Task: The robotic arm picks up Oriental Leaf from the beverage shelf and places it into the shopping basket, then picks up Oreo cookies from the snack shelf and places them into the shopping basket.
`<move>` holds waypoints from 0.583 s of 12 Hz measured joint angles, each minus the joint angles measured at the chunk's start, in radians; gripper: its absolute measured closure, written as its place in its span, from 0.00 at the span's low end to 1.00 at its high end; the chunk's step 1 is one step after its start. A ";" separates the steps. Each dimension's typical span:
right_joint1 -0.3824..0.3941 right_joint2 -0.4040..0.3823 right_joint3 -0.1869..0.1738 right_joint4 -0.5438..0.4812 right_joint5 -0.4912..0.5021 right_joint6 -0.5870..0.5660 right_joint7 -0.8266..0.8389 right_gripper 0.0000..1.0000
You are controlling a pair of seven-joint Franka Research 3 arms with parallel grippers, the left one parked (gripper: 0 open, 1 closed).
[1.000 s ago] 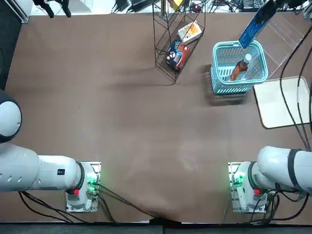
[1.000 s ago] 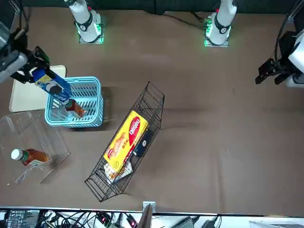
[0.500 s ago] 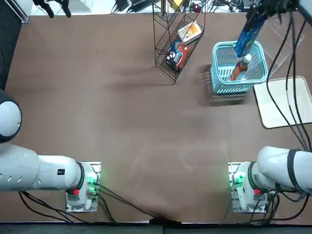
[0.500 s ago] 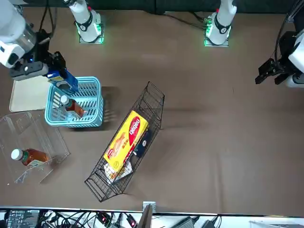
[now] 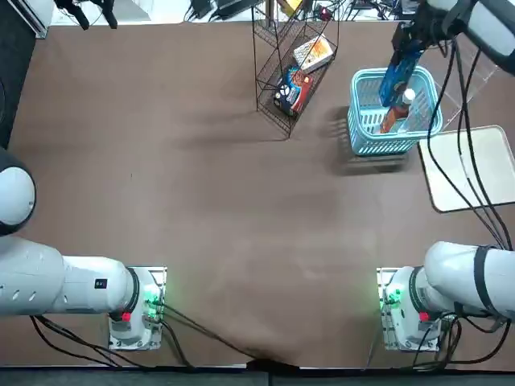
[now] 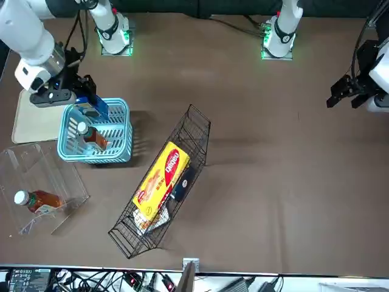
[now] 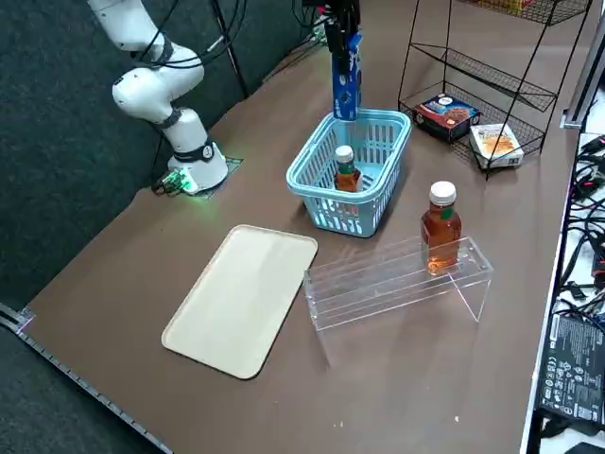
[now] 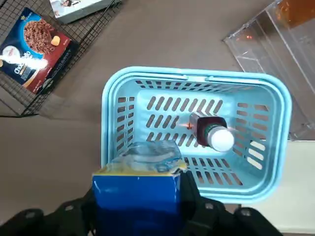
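My right gripper [image 7: 342,24] is shut on the Oreo cookies [image 7: 346,78], a bright blue pack that hangs upright over the shopping basket [image 7: 312,189]. The pack's lower end is about level with the rim. The wrist view shows the Oreo cookies [image 8: 138,194] between my fingers, above the turquoise shopping basket [image 8: 110,103]. An Oriental Leaf [image 8: 211,132] bottle stands inside the basket, also seen as Oriental Leaf [image 5: 396,112]. From the front, the gripper [image 6: 76,97] and Oreo cookies [image 6: 97,107] hang over the shopping basket [image 6: 91,155].
The black wire snack shelf [image 5: 278,80] holds a dark red pack [image 8: 37,56] and a cream-and-orange box [image 6: 161,179]. The clear beverage shelf [image 7: 397,284] carries another tea bottle [image 7: 440,227]. A beige tray [image 7: 246,298] lies beside the basket.
My right gripper has carried the blue pack from beyond the basket's far right to over the basket. It has come lower, and the pack has swung upright.
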 joint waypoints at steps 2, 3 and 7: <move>0.002 0.001 0.001 -0.048 0.000 0.067 0.003 0.37; 0.002 0.003 0.001 -0.075 0.000 0.105 0.003 0.37; 0.002 0.035 0.001 -0.149 0.000 0.228 0.003 0.37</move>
